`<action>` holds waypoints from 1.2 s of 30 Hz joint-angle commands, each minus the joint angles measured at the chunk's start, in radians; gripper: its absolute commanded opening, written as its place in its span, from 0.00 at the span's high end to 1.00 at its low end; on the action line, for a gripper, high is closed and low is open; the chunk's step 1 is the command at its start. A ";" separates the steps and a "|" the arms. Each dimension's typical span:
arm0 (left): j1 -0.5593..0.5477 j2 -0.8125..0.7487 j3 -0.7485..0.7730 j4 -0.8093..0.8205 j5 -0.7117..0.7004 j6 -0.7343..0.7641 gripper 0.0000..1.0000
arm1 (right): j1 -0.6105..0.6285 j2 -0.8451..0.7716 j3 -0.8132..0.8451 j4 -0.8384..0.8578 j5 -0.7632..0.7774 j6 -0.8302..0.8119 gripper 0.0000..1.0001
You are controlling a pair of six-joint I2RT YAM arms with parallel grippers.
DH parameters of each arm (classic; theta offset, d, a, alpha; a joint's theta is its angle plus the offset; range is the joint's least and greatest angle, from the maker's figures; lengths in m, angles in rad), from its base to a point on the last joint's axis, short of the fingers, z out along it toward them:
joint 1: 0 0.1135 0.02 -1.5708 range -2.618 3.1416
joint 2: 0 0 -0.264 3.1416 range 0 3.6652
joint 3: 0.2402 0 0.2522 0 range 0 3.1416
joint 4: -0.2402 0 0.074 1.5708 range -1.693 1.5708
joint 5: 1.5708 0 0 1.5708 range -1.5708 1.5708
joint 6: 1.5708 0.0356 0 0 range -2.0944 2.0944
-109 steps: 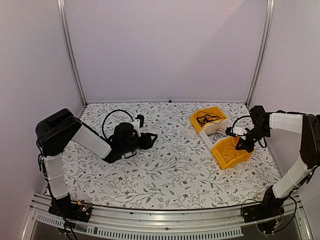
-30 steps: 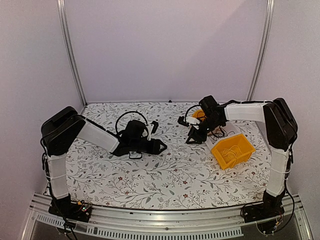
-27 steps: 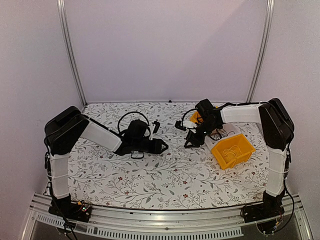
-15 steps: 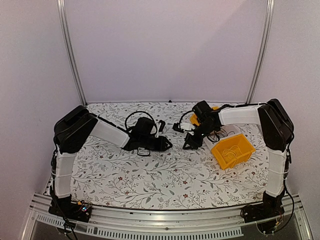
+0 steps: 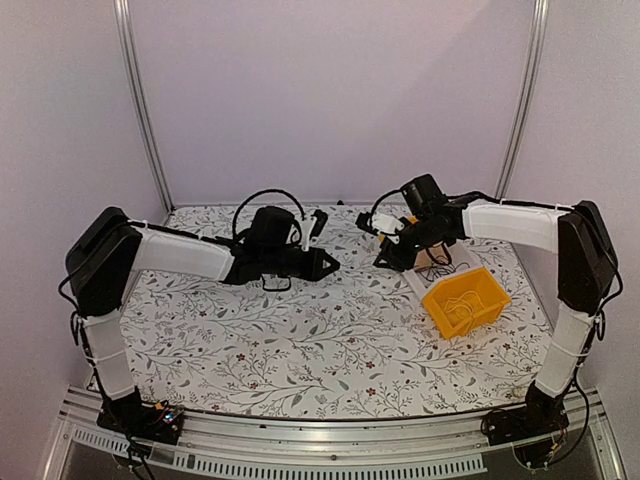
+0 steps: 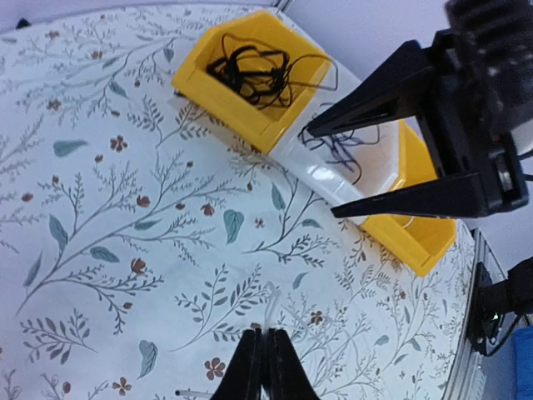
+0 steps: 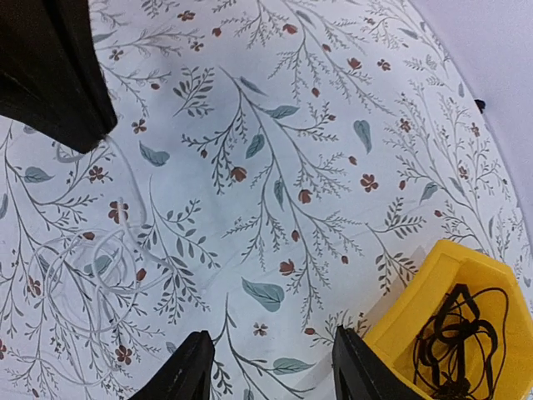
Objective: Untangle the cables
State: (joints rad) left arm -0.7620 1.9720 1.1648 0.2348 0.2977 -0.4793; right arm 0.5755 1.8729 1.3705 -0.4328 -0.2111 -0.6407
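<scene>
White cable [image 7: 92, 275] is seen hanging in loops above the floral table [image 7: 316, 108] at the lower left of the right wrist view. One strand is drawn up to the left gripper [image 6: 262, 337], whose jaws are pressed together on it. Black cables [image 6: 250, 71] are bundled inside the yellow bin [image 6: 225, 108] at the upper centre of the left wrist view. The right gripper [image 7: 275, 367] is spread open and empty.

Yellow bins [image 6: 218, 98]: two. White bin [image 6: 329, 179]: one. Dark cable tangles [image 6: 250, 67]: two. White cable coils [image 7: 87, 275]: two. Robot arms [image 5: 185, 255]: two. Table [image 5: 300, 350]: one.
</scene>
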 commanded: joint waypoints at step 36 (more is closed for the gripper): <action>-0.101 -0.321 0.156 -0.127 -0.076 0.154 1.00 | -0.021 -0.024 0.116 0.185 -0.650 0.309 0.63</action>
State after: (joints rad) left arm -0.8410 1.6928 1.2850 0.1062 0.2237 -0.3180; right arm 0.5415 1.8141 1.4925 -0.2859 -0.8280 -0.3553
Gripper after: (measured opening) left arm 0.002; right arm 0.396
